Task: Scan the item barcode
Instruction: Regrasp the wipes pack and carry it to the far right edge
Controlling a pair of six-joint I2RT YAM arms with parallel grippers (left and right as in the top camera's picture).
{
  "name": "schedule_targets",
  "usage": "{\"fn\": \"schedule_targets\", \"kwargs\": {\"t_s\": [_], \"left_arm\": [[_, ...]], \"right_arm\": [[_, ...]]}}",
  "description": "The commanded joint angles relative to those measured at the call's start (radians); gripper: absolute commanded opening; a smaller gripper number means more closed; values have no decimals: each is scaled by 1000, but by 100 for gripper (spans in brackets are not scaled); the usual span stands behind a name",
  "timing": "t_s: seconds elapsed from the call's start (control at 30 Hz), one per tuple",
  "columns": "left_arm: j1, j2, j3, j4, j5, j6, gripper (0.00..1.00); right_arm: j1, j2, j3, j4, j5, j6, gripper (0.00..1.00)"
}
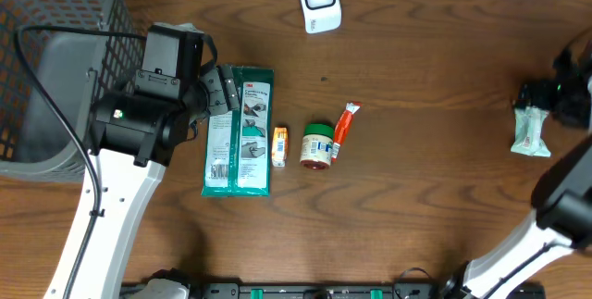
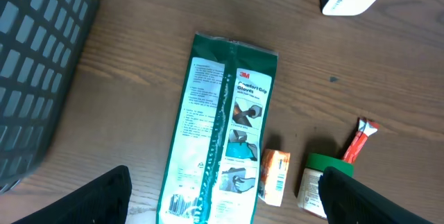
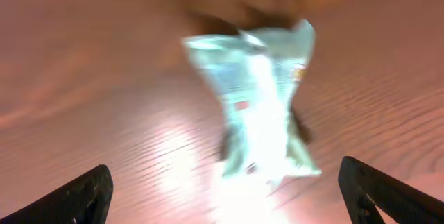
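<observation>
Shop-checkout mock-up — scanner, mesh basket, glove pack

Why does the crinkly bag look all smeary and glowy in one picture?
Right wrist view: the packet is blurred, white glare washes out its middle, and the table looks pinkish. Left wrist view: sharp, and the large print on the glove pack is readable. Overhead view: evenly lit and crisp.

I take the green glove pack as my mark on the brown wooden table. Just right of it lies a small orange box, then a green-lidded jar, then an orange tube. A white scanner sits up and right of it, a grey mesh basket to its left, and a pale crumpled packet far right.
</observation>
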Motion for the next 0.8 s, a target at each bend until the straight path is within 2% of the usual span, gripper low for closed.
{"fn": "schedule_targets", "kwargs": {"t_s": [0.0,0.23,0.4,0.77], "left_arm": [[5,2,16,-2,-13,10,86],[5,2,16,-2,-13,10,86],[5,2,16,-2,-13,10,86],[5,3,16,-2,-13,10,86]], "right_arm": [[69,-105,28,-38,-150,-48,99],[219,-130,27,-165,-208,-21,99],[288,-130,27,-172,-207,-21,99],[309,-130,27,-170,-207,-21,99]]}}
